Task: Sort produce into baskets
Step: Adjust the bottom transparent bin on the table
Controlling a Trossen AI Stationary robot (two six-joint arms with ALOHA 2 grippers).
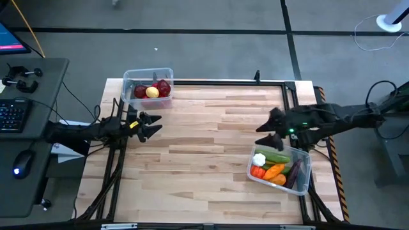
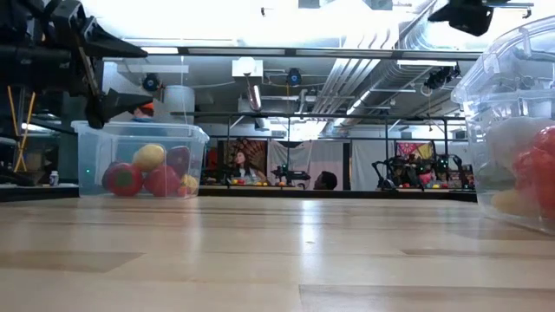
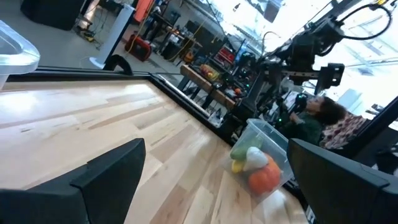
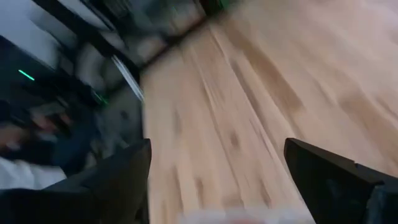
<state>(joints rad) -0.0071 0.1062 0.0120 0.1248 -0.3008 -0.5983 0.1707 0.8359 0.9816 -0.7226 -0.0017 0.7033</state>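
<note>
Two clear baskets hold the produce. The far-left basket (image 1: 148, 84) holds red pieces and a yellow one (image 1: 152, 92); it also shows in the low view (image 2: 143, 159). The near-right basket (image 1: 280, 168) holds white garlic, green, orange, red and purple pieces, and appears in the left wrist view (image 3: 261, 155). My left gripper (image 1: 153, 126) stands open at the table's left edge, just near of the far-left basket, with nothing between its fingers. My right gripper (image 1: 268, 130) stands open above the table, just far-left of the near-right basket, also with nothing in it.
Bare wooden tabletop (image 1: 211, 147) lies between the two grippers. A black metal frame (image 1: 255, 80) runs along the table's far edge and sides. A desk with keyboard and mouse (image 1: 19, 128) stands left of the table. People and benches show in the room beyond.
</note>
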